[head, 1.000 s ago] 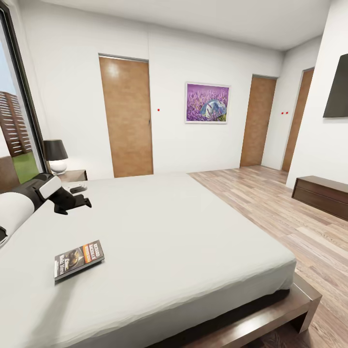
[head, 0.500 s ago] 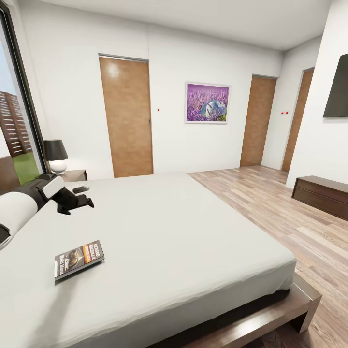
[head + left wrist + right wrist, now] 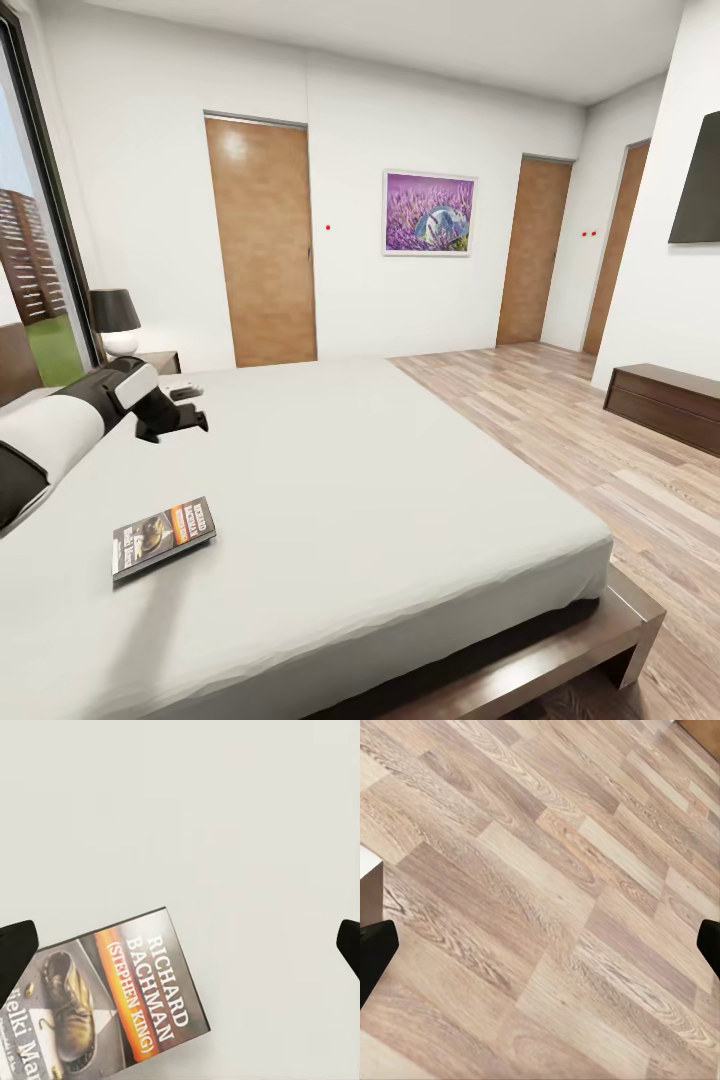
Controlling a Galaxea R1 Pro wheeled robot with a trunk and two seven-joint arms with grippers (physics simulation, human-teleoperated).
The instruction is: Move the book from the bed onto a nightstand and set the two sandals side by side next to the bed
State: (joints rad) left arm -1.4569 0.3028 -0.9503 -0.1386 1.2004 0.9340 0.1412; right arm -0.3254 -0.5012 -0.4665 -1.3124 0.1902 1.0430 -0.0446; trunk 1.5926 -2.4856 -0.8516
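Note:
The book (image 3: pixel 163 535), a thin paperback with a dark cover and an orange band, lies flat on the near left part of the bed (image 3: pixel 380 480). My left gripper (image 3: pixel 192 408) hovers open above the mattress, farther back than the book. In the left wrist view the book (image 3: pixel 120 997) sits below and off to one side of the open left gripper (image 3: pixel 182 949). The nightstand (image 3: pixel 160 361) stands at the bed's far left corner. My right gripper (image 3: pixel 542 949) is open over bare floor. The sandals are out of view.
A black-shaded lamp (image 3: pixel 115 322) stands on the nightstand. Wooden doors (image 3: pixel 262 243) line the back wall. A low dark cabinet (image 3: pixel 665 403) sits on the right under a wall screen (image 3: pixel 697 185). Wood floor (image 3: pixel 600 450) stretches right of the bed.
My left arm has reached farther out over the bed, carrying the open gripper to the right. The book and the view have stayed put.

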